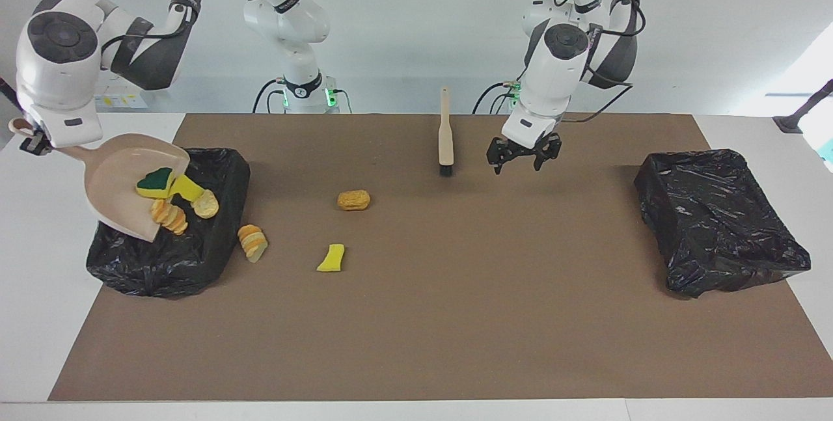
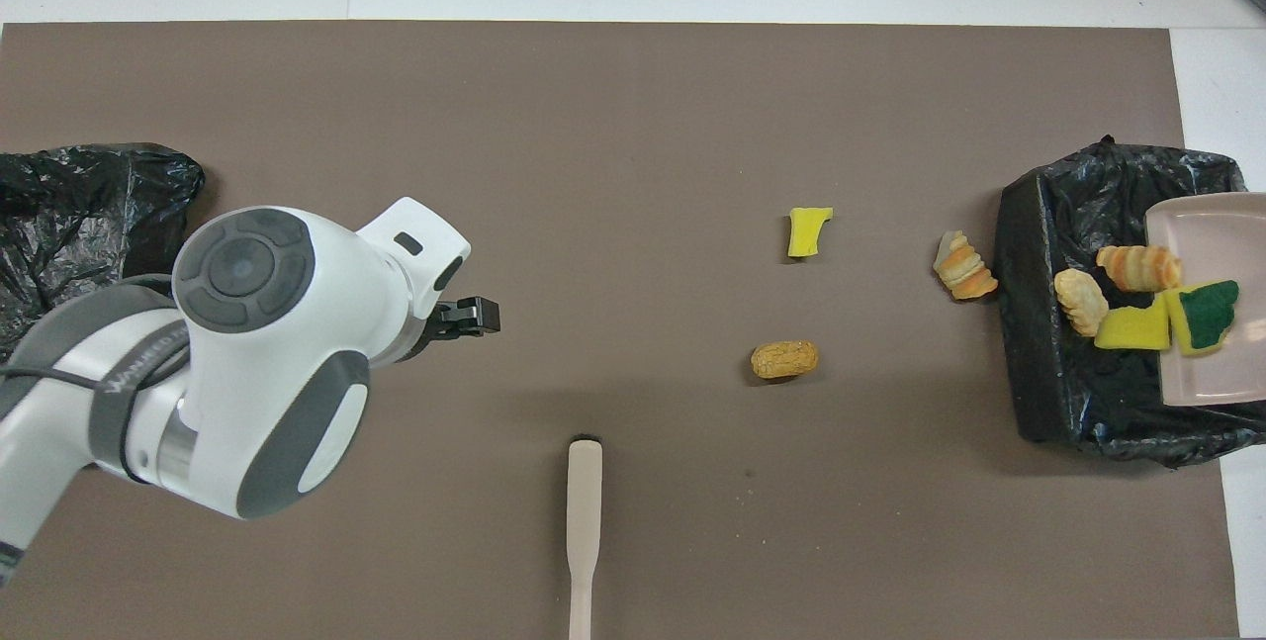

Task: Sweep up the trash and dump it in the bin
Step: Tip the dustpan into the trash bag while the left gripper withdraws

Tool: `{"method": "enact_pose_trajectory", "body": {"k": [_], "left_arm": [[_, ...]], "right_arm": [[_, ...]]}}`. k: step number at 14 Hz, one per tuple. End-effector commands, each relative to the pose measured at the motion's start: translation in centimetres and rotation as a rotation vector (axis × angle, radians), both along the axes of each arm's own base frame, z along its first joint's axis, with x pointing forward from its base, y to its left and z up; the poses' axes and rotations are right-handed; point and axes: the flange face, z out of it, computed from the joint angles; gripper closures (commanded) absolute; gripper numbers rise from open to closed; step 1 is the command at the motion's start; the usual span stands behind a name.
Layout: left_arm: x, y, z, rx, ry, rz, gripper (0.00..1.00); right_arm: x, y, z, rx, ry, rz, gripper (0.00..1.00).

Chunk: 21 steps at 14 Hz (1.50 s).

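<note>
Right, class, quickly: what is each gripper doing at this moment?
Left gripper: open, holding nothing, over the mat beside the brush.
Right gripper: shut on the dustpan handle, tipping it over the bin.
</note>
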Motion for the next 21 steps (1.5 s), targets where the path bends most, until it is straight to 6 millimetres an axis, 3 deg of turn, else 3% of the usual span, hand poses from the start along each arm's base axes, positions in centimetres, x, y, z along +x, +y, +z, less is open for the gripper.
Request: {"method": "enact_pose_trajectory", "body": {"k": [1, 5, 7, 9, 11, 17, 19, 21], "left_arm": [[4.3, 3.8, 4.2, 0.036, -0.003, -0.076, 0.0], [6.0, 10.1, 9.3, 0.05, 0.011, -0.091, 0.0], [5.3, 10.9, 11.8, 0.05, 0.03, -0.08, 0.0], [4.3, 11.4, 13.9, 0.046, 0.027, -0.099, 0.0], [2.8, 11.4, 16.5, 0.041, -0.022, -0.161, 0.0], [2.7, 15.4, 17.2, 0.047, -0.009, -0.09, 0.0], [2.5, 16.5, 17.2, 0.047, 0.007, -0.07, 0.0], [2.1, 16.7, 17.5, 0.048, 0.004, -0.07, 0.0]], "right_arm": [[-0.2, 1.9, 1.5, -0.118, 0.019, 0.033, 1.0], [-0.8, 2.0, 3.8, -0.16, -0.002, 0.058, 1.0], [-1.2, 2.3, 5.3, -0.161, -0.001, 0.105, 1.0], [-1.4, 3.8, 4.5, -0.155, -0.011, 0.158, 1.0], [-3.0, 4.4, 3.3, -0.157, -0.034, 0.155, 1.0], [-3.3, 4.3, 4.7, -0.326, -0.025, 0.181, 1.0], [-2.5, 7.4, 5.8, -0.414, -0.04, 0.206, 1.0], [-2.5, 7.7, 7.0, -0.406, -0.082, 0.168, 1.0]]}}
